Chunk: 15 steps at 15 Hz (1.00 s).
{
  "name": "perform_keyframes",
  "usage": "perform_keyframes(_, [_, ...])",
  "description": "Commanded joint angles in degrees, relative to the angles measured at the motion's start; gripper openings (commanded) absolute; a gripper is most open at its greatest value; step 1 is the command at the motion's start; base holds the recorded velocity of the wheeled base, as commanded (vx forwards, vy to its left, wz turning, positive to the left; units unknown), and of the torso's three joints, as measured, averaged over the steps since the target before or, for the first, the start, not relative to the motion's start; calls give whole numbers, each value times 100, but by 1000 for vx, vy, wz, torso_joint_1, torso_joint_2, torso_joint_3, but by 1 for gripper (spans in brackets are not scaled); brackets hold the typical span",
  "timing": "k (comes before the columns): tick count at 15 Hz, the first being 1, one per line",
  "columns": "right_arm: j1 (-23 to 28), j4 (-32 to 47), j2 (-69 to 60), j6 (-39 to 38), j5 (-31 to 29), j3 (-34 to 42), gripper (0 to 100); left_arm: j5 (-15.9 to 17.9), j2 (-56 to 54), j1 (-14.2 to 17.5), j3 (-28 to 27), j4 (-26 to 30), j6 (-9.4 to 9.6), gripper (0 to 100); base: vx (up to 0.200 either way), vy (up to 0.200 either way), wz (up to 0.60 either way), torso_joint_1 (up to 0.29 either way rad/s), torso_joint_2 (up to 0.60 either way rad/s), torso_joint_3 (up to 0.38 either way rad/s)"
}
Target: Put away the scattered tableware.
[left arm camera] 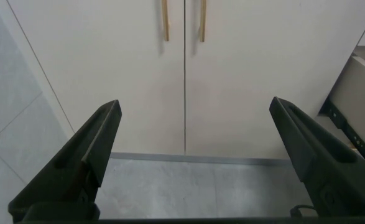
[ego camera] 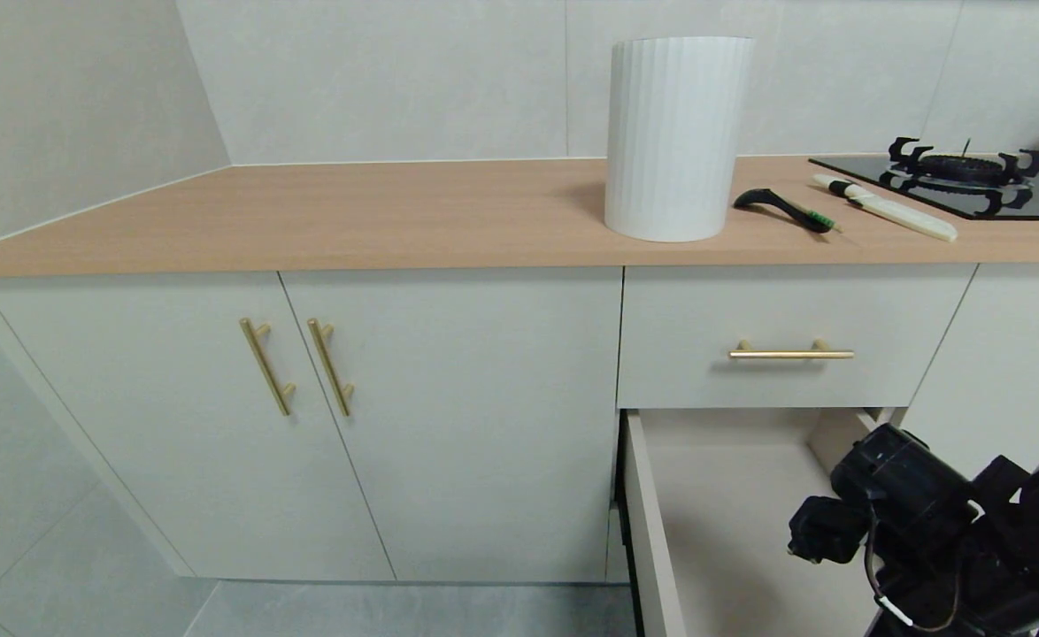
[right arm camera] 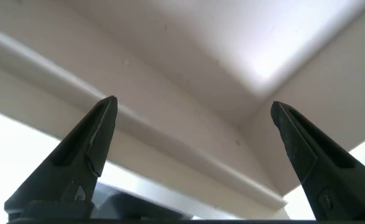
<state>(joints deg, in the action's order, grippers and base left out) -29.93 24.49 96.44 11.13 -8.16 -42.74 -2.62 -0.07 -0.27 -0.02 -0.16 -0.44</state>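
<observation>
On the wooden countertop (ego camera: 396, 212) a black peeler (ego camera: 785, 208) with a green tip lies next to a cream-coloured knife (ego camera: 887, 208), just right of a tall white ribbed container (ego camera: 674, 137). Below them a lower drawer (ego camera: 652, 522) is pulled open, and no object lies on the part of its floor that shows. My right arm's wrist (ego camera: 904, 518) hangs over the drawer's right side. My right gripper (right arm camera: 193, 102) is open, facing pale panels that meet in a corner. My left gripper (left arm camera: 194, 102) is open, held low before the cabinet doors (left arm camera: 184, 74), holding nothing.
A black gas hob (ego camera: 962, 177) sits at the counter's far right, close to the knife. A closed drawer with a brass handle (ego camera: 791, 354) is above the open one. Two brass-handled doors (ego camera: 307, 398) stand to the left. Grey tiled floor (left arm camera: 170, 186) lies below.
</observation>
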Motion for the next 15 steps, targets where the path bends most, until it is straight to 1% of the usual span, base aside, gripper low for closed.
perform_keyframes(1, [5,-6,-2,-14,-2,-94,100,-10,7,0,2,-2,0,100,0,0,0,0,0,0])
perform_keyframes(2, [40,-15,-46,-50,-2,-235,100,-2,7,0,2,-2,-9,100,0,0,0,0,0,0])
perform_keyframes(3, [198,-15,-152,-190,-2,-411,100,-2,7,0,2,-2,0,100,0,0,0,0,0,0])
perform_keyframes(5, [295,-15,-354,-691,16,-683,100,-2,7,0,2,-2,0,100,0,0,0,0,0,0])
perform_keyframes(6, [391,-41,-530,-1078,121,-912,100,-2,7,0,2,-2,0,100,0,0,0,0,0,0])
perform_keyframes(7, [497,-129,-618,-1218,271,-1035,100,-2,7,0,2,-2,0,100,0,0,0,0,0,0])
perform_keyframes(8, [690,-401,-749,-1289,446,-1087,100,-2,7,0,2,-2,0,100,0,0,0,0,0,0])
perform_keyframes(9, [883,-735,-820,-1289,482,-1061,100,-2,7,0,2,-2,0,100,0,0,0,0,0,0])
perform_keyframes(10, [936,-841,-837,-1289,464,-1052,100,-2,7,0,2,-2,0,100,0,0,0,0,0,0])
perform_keyframes(11, [1130,-1078,-943,-1289,482,-1017,100,-2,7,0,2,-2,0,100,0,0,0,0,0,0])
perform_keyframes(15, [1191,-1245,-1083,-1271,482,-973,100,-2,7,0,2,-2,0,100,0,0,0,0,0,0])
